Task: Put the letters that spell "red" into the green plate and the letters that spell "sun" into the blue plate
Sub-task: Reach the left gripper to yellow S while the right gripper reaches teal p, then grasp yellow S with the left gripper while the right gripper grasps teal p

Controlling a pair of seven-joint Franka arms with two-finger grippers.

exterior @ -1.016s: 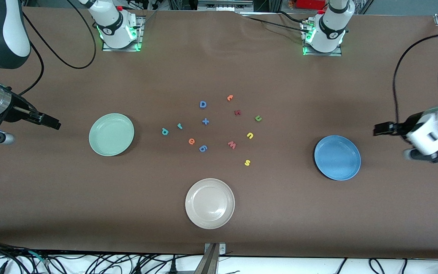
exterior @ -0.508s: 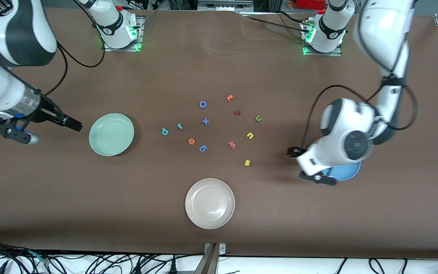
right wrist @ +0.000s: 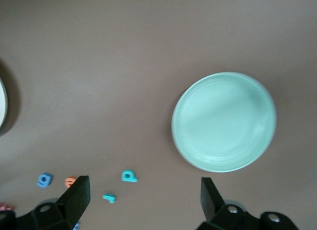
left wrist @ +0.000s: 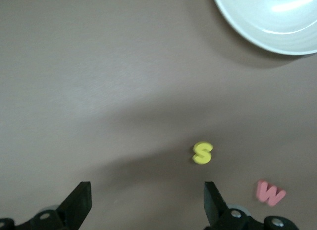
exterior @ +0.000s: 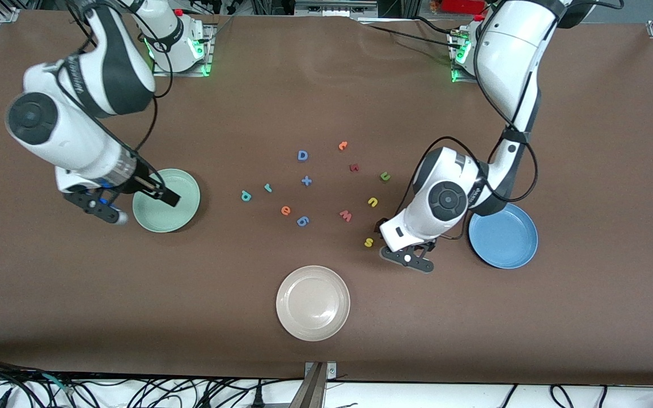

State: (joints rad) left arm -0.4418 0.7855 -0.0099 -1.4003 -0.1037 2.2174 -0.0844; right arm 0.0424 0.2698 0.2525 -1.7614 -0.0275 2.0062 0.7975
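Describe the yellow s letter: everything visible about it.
The yellow s is a tiny, thick letter that looks like foam, plain yellow with rounded edges. It lies flat on the bare brown table, touching nothing, nearer the front camera than the reddish w and the yellow u. The left gripper hangs open close over it; in the left wrist view the s sits just ahead of the right-hand finger.
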